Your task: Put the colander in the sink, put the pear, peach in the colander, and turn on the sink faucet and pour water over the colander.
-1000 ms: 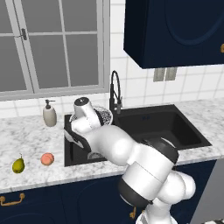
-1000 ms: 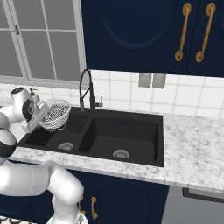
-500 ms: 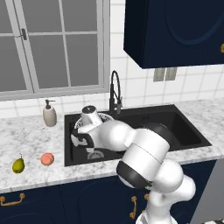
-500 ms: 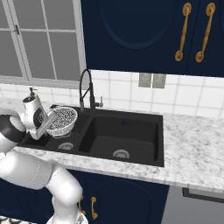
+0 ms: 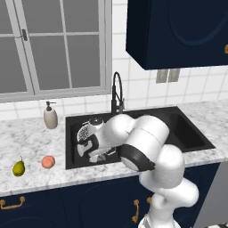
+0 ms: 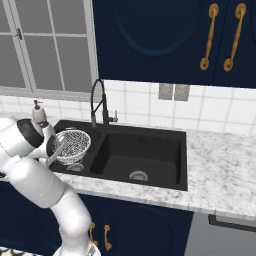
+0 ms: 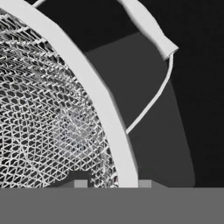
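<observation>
My gripper (image 7: 112,183) is shut on the rim of the colander (image 7: 52,113), a white mesh bowl, and holds it tilted over the left basin of the black sink (image 6: 145,134). From the right base the colander (image 6: 73,146) hangs just above that basin's drain, with the gripper (image 6: 58,151) at its left edge. From the left base my arm hides most of the colander (image 5: 86,131). The pear (image 5: 18,168) and the peach (image 5: 48,161) lie side by side on the counter left of the sink (image 5: 147,111). The sink faucet (image 6: 97,102) stands behind the divider, with no water running.
A white soap dispenser (image 5: 50,116) stands at the back left of the sink, below the window. Marble counter (image 6: 220,165) stretches to the right of the sink. Dark wall cabinets (image 6: 165,35) hang above the right side.
The arm has carried the colander down and a little toward the middle, from above the counter's level into the left basin. Pear and peach have not moved.
</observation>
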Controlling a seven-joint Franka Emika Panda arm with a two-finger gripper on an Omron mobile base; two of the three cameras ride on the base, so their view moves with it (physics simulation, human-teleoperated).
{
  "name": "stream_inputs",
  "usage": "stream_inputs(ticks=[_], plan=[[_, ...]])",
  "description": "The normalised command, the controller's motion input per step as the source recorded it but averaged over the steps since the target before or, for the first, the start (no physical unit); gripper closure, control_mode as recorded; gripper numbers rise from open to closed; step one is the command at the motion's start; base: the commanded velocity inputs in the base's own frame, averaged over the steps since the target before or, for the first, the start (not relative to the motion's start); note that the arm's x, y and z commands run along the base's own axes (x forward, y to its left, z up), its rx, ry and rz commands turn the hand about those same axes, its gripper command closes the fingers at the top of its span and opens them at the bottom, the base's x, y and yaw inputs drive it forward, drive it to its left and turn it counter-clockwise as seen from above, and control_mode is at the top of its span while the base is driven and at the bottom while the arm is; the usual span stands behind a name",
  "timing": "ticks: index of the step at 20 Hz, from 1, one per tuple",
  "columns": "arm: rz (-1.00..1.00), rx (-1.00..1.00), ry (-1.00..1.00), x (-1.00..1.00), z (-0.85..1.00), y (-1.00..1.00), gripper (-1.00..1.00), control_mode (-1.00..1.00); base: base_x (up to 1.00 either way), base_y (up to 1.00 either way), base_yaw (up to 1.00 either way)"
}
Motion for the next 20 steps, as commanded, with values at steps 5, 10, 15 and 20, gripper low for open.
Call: stream_inputs(ticks=[5,10,15,20], plan=[[-0.03,0.03,0.00,0.16,-0.20,0.27,1.00,-1.00,0.00,0.00,0.00],[-0.03,0.02,0.00,0.15,-0.24,0.22,1.00,-1.00,0.00,0.00,0.00],[-0.06,0.00,0.00,0.15,-0.40,0.02,1.00,-1.00,0.00,0.00,0.00],[-0.06,0.00,0.00,0.02,-0.29,-0.02,1.00,-1.00,0.00,0.00,0.00]])
